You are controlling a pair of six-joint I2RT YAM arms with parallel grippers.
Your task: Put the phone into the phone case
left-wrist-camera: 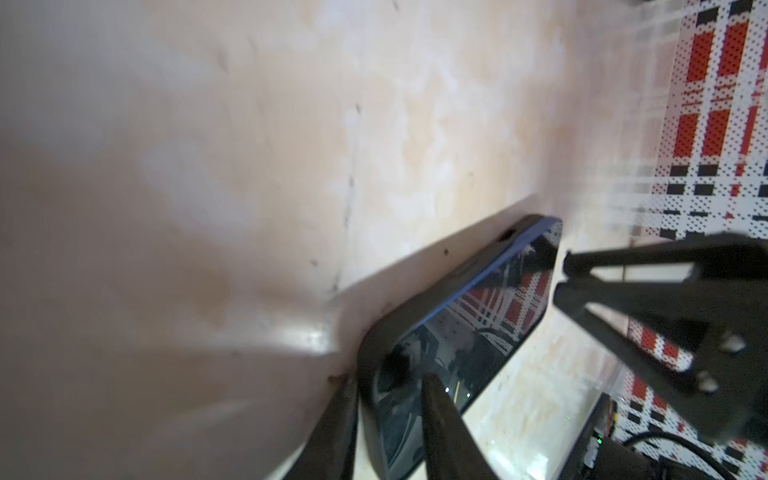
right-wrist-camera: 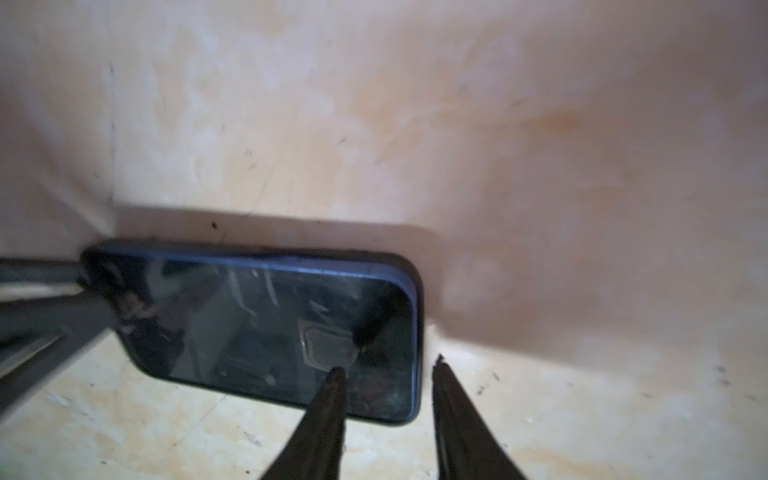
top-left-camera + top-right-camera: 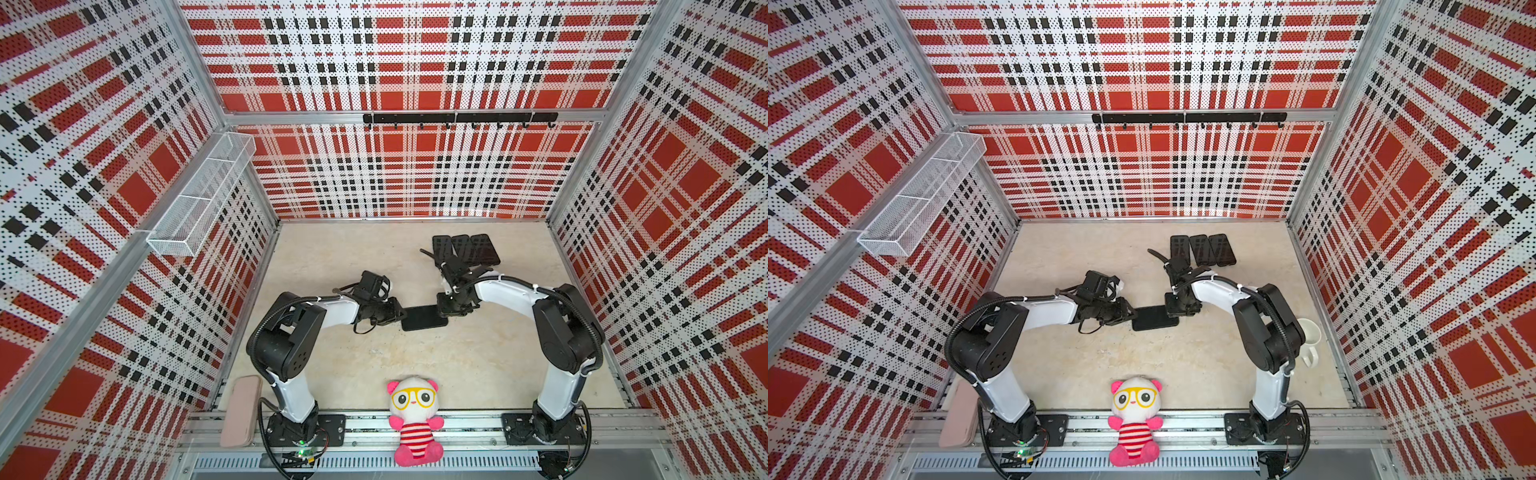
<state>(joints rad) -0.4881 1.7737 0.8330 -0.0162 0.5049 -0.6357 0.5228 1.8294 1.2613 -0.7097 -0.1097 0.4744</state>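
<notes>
Checking phone [image 3: 424, 318] [image 3: 1154, 318]: lies flat on table [image 3: 353, 257], screen up, about mid-table between both arms, long axis running across both top views. Appears to sit in black case [image 1: 415, 309]. Left wrist view shows a black rim with a cutout hugging the blue edge along one long side (can't tell whether seated all the way round).

Left gripper [image 3: 402, 316] [image 1: 388, 380]: fingers slightly parted at phone's left short end. One finger [image 1: 440, 415] on the glass, the other [image 1: 332, 424] down the outside of the rim.

Right gripper [image 3: 442, 309] [image 2: 387, 365]: at the opposite short end, fingers parted with a moderate gap, gripping nothing. One fingertip [image 2: 332, 390] over the screen near that end, looks to touch the glass. Other fingertip [image 2: 446, 386] just past the end, over bare table, clear of the phone.

Elsewhere:
- Row of three black slabs [image 3: 465, 249] at back of table, side by side, just behind right arm's wrist (phones or cases, can't tell).
- Plush toy [image 3: 415, 419] seated on front rail between the arm bases.
- Pink pouch [image 3: 241, 409] at front left, beside left arm's base.
- White mug [image 3: 1310, 338] near right edge, partly hidden behind right arm, showing in a top view only.
</notes>
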